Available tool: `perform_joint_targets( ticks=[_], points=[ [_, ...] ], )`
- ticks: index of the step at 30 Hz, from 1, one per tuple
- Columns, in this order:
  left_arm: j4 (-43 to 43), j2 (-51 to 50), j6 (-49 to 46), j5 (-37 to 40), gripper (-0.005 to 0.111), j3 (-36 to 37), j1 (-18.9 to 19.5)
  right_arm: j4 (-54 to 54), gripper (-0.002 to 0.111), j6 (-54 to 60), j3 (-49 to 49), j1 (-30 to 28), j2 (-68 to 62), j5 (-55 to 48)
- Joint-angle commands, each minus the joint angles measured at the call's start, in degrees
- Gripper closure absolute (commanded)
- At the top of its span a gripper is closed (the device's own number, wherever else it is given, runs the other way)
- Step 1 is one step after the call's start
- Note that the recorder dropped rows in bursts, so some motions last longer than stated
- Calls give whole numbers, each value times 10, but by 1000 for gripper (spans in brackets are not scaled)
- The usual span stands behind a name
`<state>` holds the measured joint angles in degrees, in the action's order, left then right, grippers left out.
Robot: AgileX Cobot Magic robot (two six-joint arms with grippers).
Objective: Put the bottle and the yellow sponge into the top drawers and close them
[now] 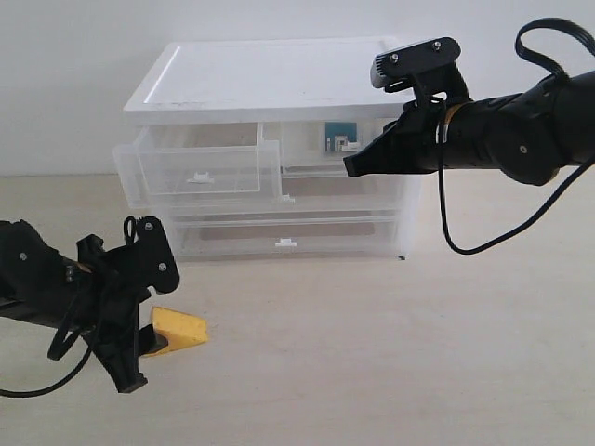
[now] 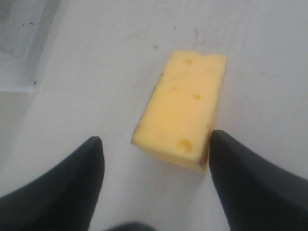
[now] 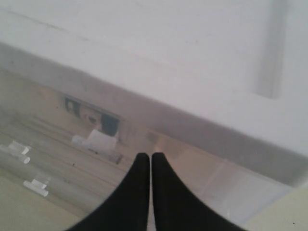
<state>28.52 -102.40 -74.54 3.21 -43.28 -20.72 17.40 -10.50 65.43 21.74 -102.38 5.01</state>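
The yellow sponge (image 1: pixel 182 329) (image 2: pixel 185 110) lies flat on the table in front of the cabinet's left side. My left gripper (image 1: pixel 142 360) (image 2: pixel 156 137) is open and low over the sponge's near end, with one finger (image 2: pixel 240 178) against its corner and the other finger (image 2: pixel 79 183) well clear. The left top drawer (image 1: pixel 195 167) is pulled out and empty. The bottle (image 1: pixel 338 140) (image 3: pixel 103 126) lies inside the right top drawer (image 1: pixel 311 153) and shows through its translucent front. My right gripper (image 1: pixel 353 168) (image 3: pixel 147 156) is shut, with its tip at that drawer's front.
The white cabinet (image 1: pixel 270 79) stands at the back centre against the wall. Below the top drawers are two full-width drawers (image 1: pixel 288 237), both pushed in. The right arm's black cable (image 1: pixel 446 223) hangs beside the cabinet's right side.
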Motion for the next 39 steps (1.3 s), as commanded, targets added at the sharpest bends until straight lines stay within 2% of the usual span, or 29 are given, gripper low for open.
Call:
perform_joint_targets(
  ticks=[1,4,8,11,24,26,28,29,30,31,32,34,35,39],
  points=[
    [4,-1,0,-2,50,-11,0,-3,108,2,8,-6,-2,13],
    [4,-1,0,-2,61,-11,0,-3,108,2,8,-6,-2,12],
    [4,-1,0,-2,88,-11,0,-3,108,2,8,-6,-2,12],
    [4,-1,0,-2,101,-11,0,-3,108,2,8,-6,-2,12],
    [-13,-1,-4,2,103,-11,0,-3,108,2,8,-6,-2,12],
    [-13,-1,-4,3,99,-11,0,-3,108,2,8,-6,-2,12],
    [-13,-1,-4,12,87,-11,0,-3,108,2,8,-6,-2,12],
    [-14,-1,-4,18,71,-11,0,-3,108,2,8,-6,-2,12],
    [-21,-1,-4,20,63,-11,0,-3,108,3,8,-6,-2,12],
    [-60,-1,-4,26,48,-11,0,-3,108,3,8,-6,-2,12],
    [-84,-1,-4,27,43,-11,0,-3,108,3,8,-6,-2,12],
    [-145,-1,-4,22,41,-11,0,-3,108,3,8,-6,-2,12],
    [-208,-1,-4,22,41,-11,0,-3,108,3,8,-6,-2,12],
    [-259,-1,-4,15,41,-11,0,-3,108,3,8,-6,-2,12]
  ],
)
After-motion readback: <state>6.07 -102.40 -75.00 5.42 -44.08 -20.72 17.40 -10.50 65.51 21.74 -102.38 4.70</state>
